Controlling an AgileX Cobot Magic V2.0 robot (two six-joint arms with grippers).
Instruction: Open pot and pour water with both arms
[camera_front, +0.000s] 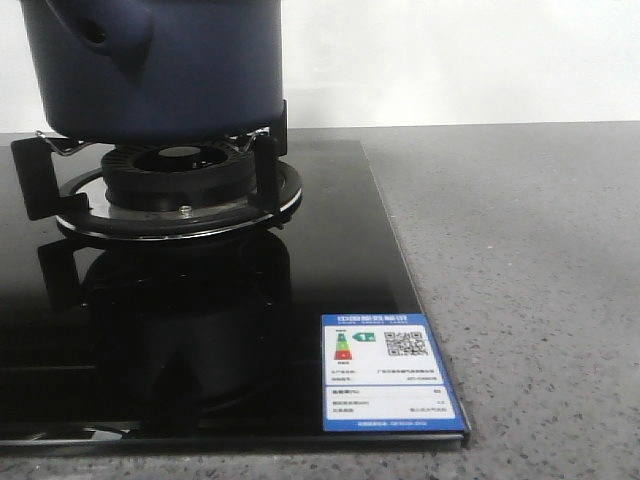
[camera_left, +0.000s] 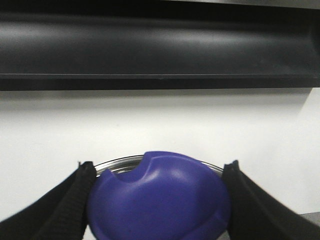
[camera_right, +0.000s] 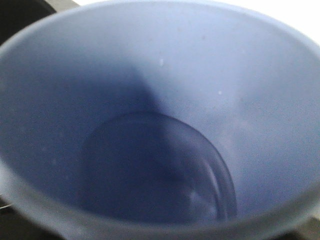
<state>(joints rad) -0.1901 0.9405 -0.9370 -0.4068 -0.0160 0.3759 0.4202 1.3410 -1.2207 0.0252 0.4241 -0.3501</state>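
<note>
the pot (camera_front: 160, 65), dark navy with matte straight sides, sits on the black prongs of the gas burner (camera_front: 180, 185) at the far left of the front view, its top cut off by the frame; its stubby hollow side handle (camera_front: 105, 35) points toward the camera and to the left; the burner ring stands on a glossy black glass hob (camera_front: 200, 330), which lies on the grey speckled desk (camera_front: 530, 300); a blue and white energy label (camera_front: 390, 372) with a qr code is stuck on the hob's near right corner; a white wall rises behind the desk.

in the left wrist view the left hand (camera_left: 159, 200) has its two black fingers (camera_left: 67, 205) spread to either side of a purple-blue rounded knob (camera_left: 160, 197), each finger close against the knob's flanks, so the hand appears closed on it; a thin arc of shiny metal rim (camera_left: 120, 162) shows just behind the knob; beyond is white wall, with a dark horizontal band above it.

the right wrist view is filled by the inside of a light-blue cup (camera_right: 160, 125), seen from above down to its darker round bottom, with a few pale specks on its wall; the right hand's fingers do not show there, so i cannot tell how far it is open or whether it holds the cup.
</note>
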